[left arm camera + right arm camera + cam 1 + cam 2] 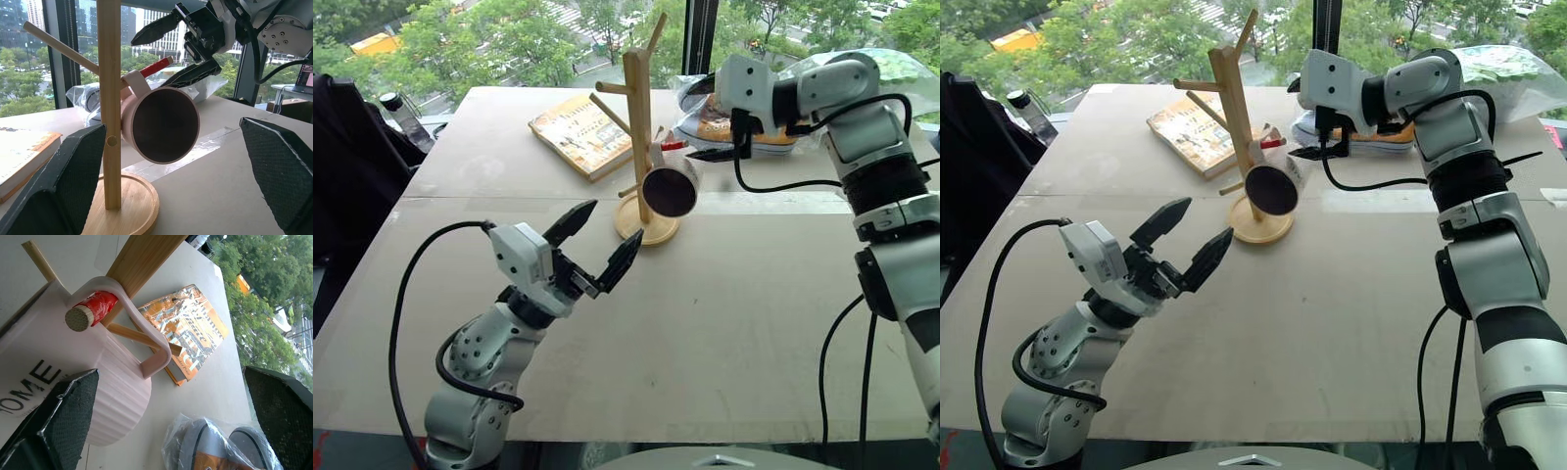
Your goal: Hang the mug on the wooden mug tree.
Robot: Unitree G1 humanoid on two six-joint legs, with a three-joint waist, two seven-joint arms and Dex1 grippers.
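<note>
The mug [672,188] hangs by its handle on a red-tipped peg of the wooden mug tree [640,137], near the table's [734,323] middle. The right gripper [720,149] hovers just beside it, fingers spread and empty. The left gripper [597,245], nearer the front edge, is also spread and empty.

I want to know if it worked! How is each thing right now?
Mug: hanging by its handle on a red-tipped peg, tilted.
Mug tree: upright on the table.
Right hand: open, just beside the mug.
Left hand: open, holding nothing.
Book: closed, lying flat.
</note>
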